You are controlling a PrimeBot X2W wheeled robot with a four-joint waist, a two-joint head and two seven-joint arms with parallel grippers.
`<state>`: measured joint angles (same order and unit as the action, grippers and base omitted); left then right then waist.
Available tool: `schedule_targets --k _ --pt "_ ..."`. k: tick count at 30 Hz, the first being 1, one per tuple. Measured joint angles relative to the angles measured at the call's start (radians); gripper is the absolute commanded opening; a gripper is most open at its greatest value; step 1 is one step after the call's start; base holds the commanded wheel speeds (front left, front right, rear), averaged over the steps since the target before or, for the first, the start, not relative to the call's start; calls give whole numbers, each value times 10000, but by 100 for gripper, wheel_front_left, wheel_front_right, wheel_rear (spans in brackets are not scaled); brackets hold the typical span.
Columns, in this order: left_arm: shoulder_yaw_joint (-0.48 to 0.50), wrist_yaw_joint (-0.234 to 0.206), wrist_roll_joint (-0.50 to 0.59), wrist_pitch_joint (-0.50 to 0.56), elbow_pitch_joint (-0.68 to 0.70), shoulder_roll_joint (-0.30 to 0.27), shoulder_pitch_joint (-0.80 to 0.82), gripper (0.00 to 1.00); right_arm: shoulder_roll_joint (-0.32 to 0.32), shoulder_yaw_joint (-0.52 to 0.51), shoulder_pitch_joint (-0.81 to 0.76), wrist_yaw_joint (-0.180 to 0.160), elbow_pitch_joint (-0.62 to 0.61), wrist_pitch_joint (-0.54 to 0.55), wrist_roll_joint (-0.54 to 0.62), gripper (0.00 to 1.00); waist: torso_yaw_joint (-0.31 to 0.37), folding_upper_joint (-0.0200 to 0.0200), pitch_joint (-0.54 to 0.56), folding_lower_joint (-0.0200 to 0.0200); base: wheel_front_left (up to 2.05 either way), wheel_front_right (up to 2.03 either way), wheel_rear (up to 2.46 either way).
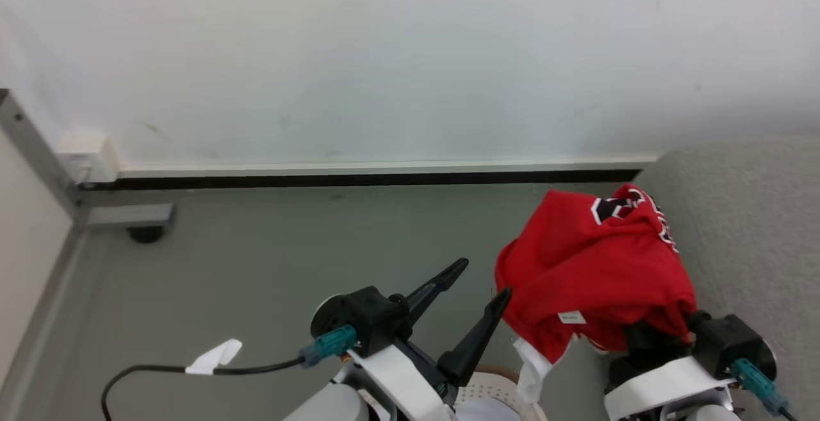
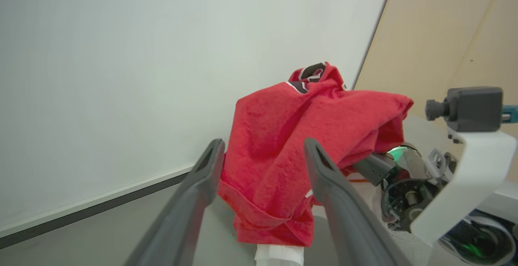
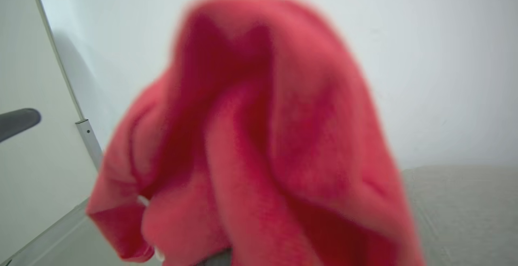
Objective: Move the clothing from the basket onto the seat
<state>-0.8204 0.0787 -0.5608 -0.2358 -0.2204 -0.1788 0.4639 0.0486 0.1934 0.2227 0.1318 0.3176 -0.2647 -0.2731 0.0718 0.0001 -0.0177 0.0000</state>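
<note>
A red jersey, the clothing, hangs in the air draped over my right gripper, whose fingers are hidden under the cloth and shut on it. A white sleeve and a small label dangle at its lower edge. The jersey blurs close in the right wrist view. My left gripper stands open just left of the garment, apart from it, with nothing between its fingers. In the left wrist view the two fingers frame the jersey. A bit of the white perforated basket shows below. The grey seat lies at the right.
A white wall with a pale baseboard runs across the back above the grey floor. A metal frame post and its foot stand at the far left. A black cable with a white tag trails from my left wrist.
</note>
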Motion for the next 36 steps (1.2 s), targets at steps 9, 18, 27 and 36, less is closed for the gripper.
schedule_targets --k 9,18,27,36 --pt "54 134 334 -207 320 -291 -33 100 8 -857 -192 0 -612 0 917 0 1547 0 -365 0 0 0 0" --pt "69 236 579 -261 428 -577 -139 100 12 -1060 -430 0 -959 0 982 0 2781 0 -768 0 0 0 0" --pt "176 272 761 -272 458 -621 -194 100 4 -1135 -509 0 -1110 2 928 0 3369 0 -1074 0 0 0 0" --pt "198 360 792 -276 633 -848 -182 100 8 -1682 187 0 -899 2 1133 0 3222 0 -1630 0 0 0 0"
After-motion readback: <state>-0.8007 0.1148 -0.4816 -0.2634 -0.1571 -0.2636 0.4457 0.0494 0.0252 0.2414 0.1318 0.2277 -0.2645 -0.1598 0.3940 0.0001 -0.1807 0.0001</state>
